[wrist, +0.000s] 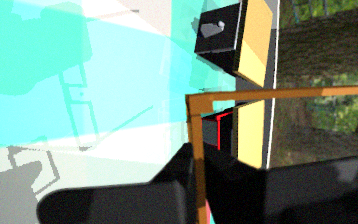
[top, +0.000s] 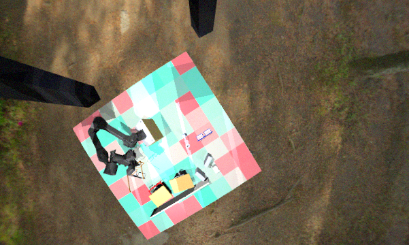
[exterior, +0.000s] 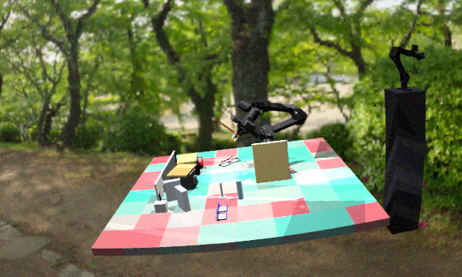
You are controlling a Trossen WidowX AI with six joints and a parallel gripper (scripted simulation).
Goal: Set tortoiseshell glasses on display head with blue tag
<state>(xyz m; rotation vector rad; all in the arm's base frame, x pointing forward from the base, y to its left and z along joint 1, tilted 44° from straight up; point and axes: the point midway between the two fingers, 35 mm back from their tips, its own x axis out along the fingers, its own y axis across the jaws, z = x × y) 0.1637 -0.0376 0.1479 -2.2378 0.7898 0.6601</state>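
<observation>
The tortoiseshell glasses [top: 142, 166] [exterior: 224, 125] [wrist: 197, 130] show as thin orange-brown bars, held above the table. My gripper [top: 133, 167] [exterior: 237, 128] [wrist: 193, 149] is shut on their frame; in the wrist view one temple runs right from the corner. Two black display heads with yellow tops stand side by side, away from the gripper. One head [top: 160, 196] [exterior: 186, 158] [wrist: 250, 135] has a red frame on its front. The other head [top: 182, 183] [exterior: 181, 170] [wrist: 218, 37] stands beside it. I cannot make out a blue tag on either.
A long upright panel [exterior: 165, 175] stands behind the heads. Black glasses [exterior: 226, 163] lie on the table near the gripper. A brown upright board [top: 152, 131] [exterior: 270, 161], blue glasses [top: 204, 135] [exterior: 217, 211], small posts [exterior: 239, 189] and grey blocks [exterior: 182, 198] stand or lie farther off.
</observation>
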